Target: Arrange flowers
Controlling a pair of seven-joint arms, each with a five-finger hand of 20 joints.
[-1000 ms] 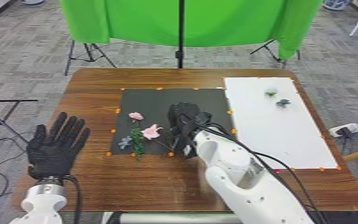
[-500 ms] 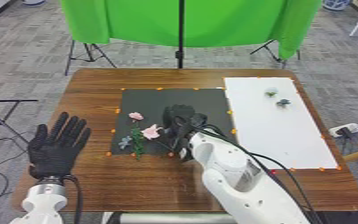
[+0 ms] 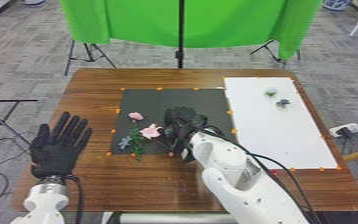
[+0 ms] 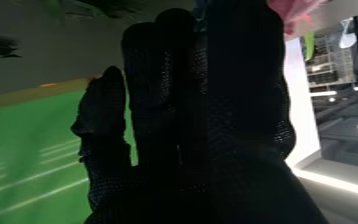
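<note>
My right hand (image 3: 183,120) is over the right part of the dark mat, beside the large pink flower (image 3: 151,131). A smaller pink flower (image 3: 136,116), a blue-grey flower (image 3: 125,142) and green stems (image 3: 138,145) lie together on the mat's left side. In the right wrist view my right hand (image 4: 233,110) has its fingers extended, with a pink bloom (image 4: 295,11) past its fingertips and green leaves (image 4: 113,6) farther off. Whether it touches a stem is hidden. My left hand (image 3: 56,152) is open, left of the mat.
To the right of the dark mat (image 3: 158,96) lies a white sheet (image 3: 278,135). Near its far end are a whitish flower (image 3: 271,92) and a small blue-grey flower (image 3: 284,102). A green cloth (image 3: 238,22) hangs behind the wooden table (image 3: 95,185).
Over the last second my right hand has shifted slightly left and back toward the robot. The flowers on the mat and on the white sheet have stayed put.
</note>
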